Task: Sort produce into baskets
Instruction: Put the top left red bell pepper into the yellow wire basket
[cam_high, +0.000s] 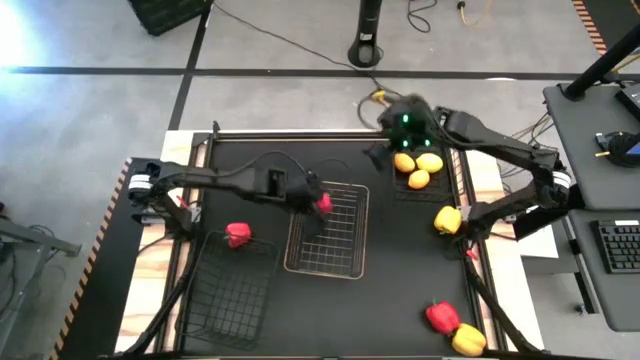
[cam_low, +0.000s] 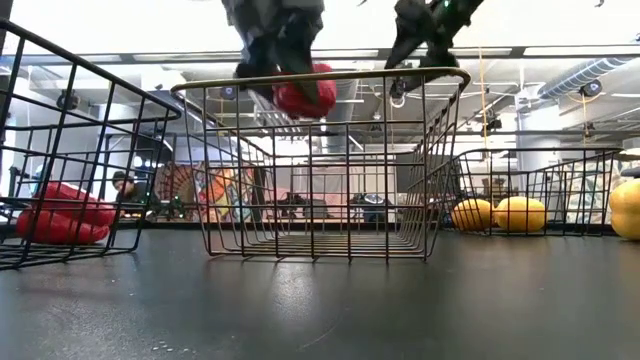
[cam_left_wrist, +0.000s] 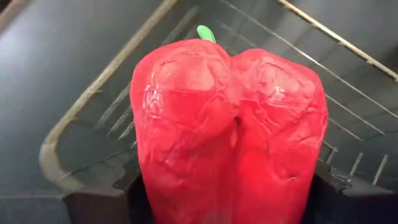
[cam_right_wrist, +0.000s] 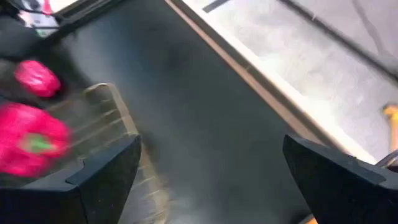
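A red bell pepper (cam_left_wrist: 230, 130) with a green stem (cam_left_wrist: 205, 32) hangs over the far left part of the pale wire basket (cam_high: 340, 262), above its rim (cam_low: 400, 73). My left gripper (cam_high: 322, 205) is shut on it. My right gripper (cam_high: 375, 155) hovers open and empty above the table's far side, between the pale basket and a black basket (cam_high: 440, 190) that holds three lemons (cam_high: 418, 168). Another red pepper (cam_high: 237, 235) lies at the far end of the left black basket (cam_high: 232, 295). My left gripper pinches the red pepper's lower body (cam_left_wrist: 155, 186) between its two fingers (cam_left_wrist: 99, 205), one on each side. The fingers slant down from the table's left side. The pepper is lifted clear above the pale basket, its stem end pointing away from the wrist.
A yellow pepper (cam_high: 447, 220) lies on the mat to the right of the pale basket. A red pepper (cam_high: 442, 316) and a yellow one (cam_high: 467, 340) lie near the front right corner. The mat in front of the pale basket is bare.
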